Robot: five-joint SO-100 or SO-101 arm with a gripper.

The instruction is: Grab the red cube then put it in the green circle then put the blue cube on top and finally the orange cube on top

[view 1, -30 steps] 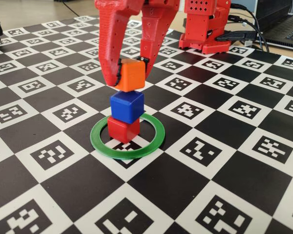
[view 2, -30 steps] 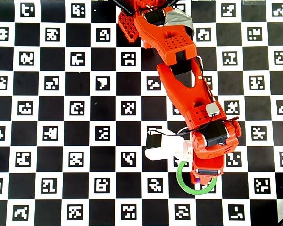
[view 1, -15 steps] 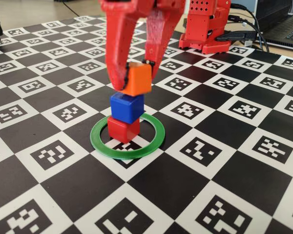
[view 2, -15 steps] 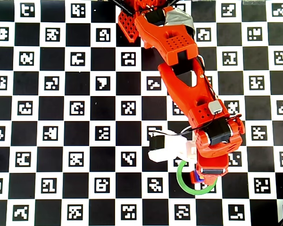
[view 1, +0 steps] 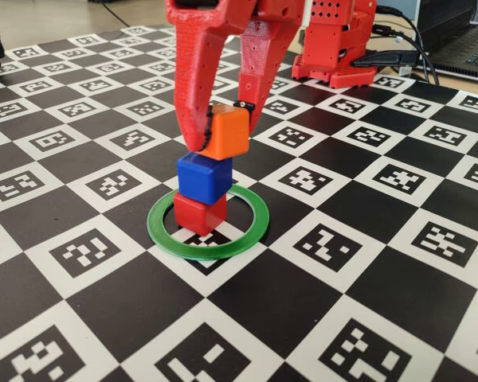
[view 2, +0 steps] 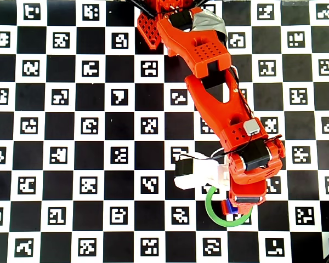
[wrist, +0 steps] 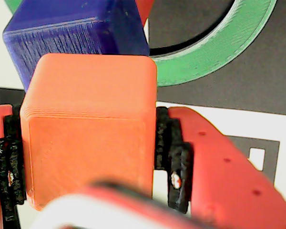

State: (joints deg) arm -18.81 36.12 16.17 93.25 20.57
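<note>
- Table [view 1: 366, 263]: black-and-white checkered surface with printed code markers; its edges are cut off in the wrist and overhead views
- Arm [view 2: 214, 87]: red, reaching from the base at the top of the overhead view down to the ring; it hides most of the stack from that camera
- Claw [view 1: 220, 139]: red, clamped on the orange cube, one finger on each side; in the wrist view black pads [wrist: 171, 157] press on both flanks, and a blurred white-and-red part cuts across the bottom edge
- Green circle [view 1: 247, 235]: flat ring lying on the table around the stack; only an arc shows in the wrist view [wrist: 214, 57], and part is covered by the claw in the overhead view [view 2: 211, 211]
- Orange cube [view 1: 226, 133]: held tilted over the blue cube; lower edge at or just above the blue top, contact cannot be told
- Blue cube [view 1: 204, 177]: sitting on the red cube, slightly turned; half hidden behind the orange cube in the wrist view [wrist: 76, 33]
- Red cube [view 1: 199, 213]: inside the ring, on the table, bottom of the stack
</note>
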